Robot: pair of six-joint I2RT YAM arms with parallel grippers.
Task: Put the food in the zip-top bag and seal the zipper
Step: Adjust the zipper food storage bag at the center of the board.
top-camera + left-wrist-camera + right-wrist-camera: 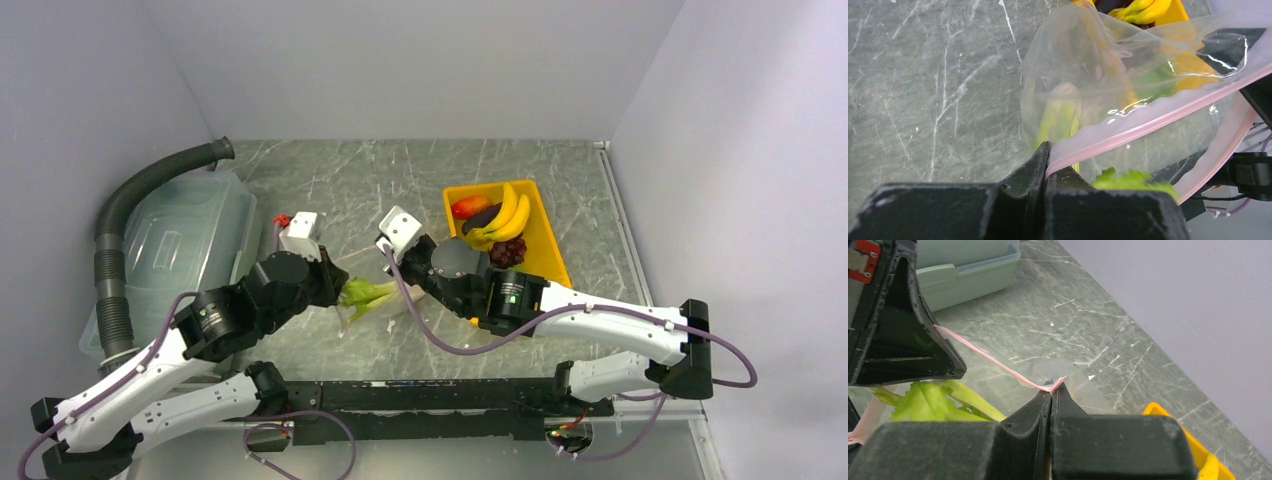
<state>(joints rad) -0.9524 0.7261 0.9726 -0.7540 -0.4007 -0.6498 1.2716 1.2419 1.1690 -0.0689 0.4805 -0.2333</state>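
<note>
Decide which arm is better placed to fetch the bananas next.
Probably right: the yellow tray holding the bananas lies beside the right fingers, while the left fingers sit across the bag.

No writing, number, brand or sign can be read in any view. The zip-top bag (pixel 1088 75), the yellow tray (pixel 548 250) and the lidded bin (pixel 180 240) show no legible print.

A grey marbled desk (pixel 400 170) stood between pale walls (pixel 420 60), with a translucent lidded bin (pixel 190 235) at its left edge, a grey ribbed hose (pixel 115 260) curving along the bin's left side, and a yellow tray (pixel 548 245) well apart on the right.
</note>
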